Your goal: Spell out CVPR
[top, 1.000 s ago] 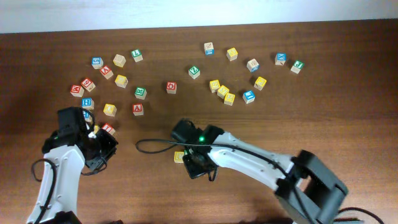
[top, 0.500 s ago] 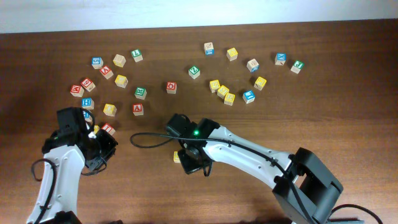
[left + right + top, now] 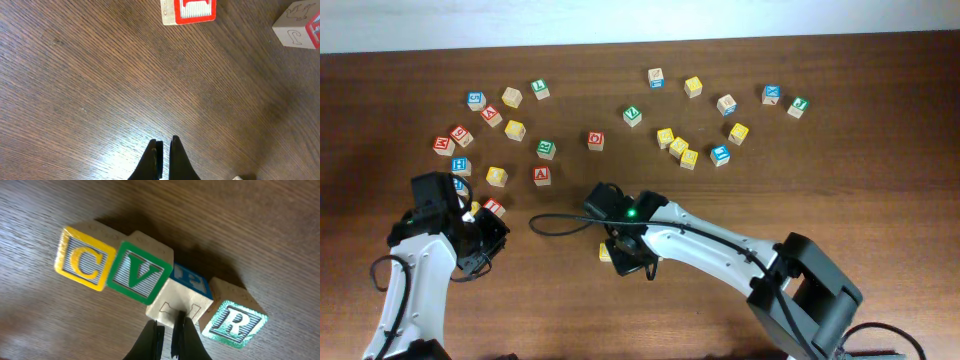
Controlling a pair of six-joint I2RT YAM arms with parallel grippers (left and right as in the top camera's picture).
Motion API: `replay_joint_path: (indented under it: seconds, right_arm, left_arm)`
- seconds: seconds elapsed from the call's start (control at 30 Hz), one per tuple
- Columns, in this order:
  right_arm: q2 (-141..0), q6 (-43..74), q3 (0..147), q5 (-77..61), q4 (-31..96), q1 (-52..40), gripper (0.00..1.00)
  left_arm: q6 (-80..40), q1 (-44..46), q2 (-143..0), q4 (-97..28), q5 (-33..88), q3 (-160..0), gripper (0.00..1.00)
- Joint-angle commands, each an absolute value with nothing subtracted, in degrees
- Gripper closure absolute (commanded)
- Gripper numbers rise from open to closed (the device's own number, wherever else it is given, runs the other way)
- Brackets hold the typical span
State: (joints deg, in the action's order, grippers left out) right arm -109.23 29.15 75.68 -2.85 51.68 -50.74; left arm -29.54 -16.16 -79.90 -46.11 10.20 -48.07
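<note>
Overhead, as I saw it: a dark brown, wood-grain table (image 3: 880,200) filled nearly the whole view. A white strip (image 3: 620,20) ran along its far edge. Even light left a soft sheen on the grain.

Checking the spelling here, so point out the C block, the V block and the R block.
C block (image 3: 82,260): right wrist view, yellow letter face.
V block (image 3: 137,273): right wrist view, green letter face.
R block (image 3: 231,321): right wrist view, green letter face.
</note>
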Motion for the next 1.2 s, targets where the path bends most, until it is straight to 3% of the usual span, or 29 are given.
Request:
replay_joint_path:
  seconds: [0.0, 1.17]
  right_arm:
    - [-109.84, 29.02, 75.75, -3.42, 52.58, -51.05, 0.96]
    - [-110.00, 30.48, 67.00, -9.04, 50.15, -51.09, 0.96]
  left_arm:
    - [-28.53, -16.47, -79.26, -46.22, 9.58, -48.53, 1.00]
    - [-28.53, -16.47, -79.26, -46.37, 9.58, -48.53, 1.00]
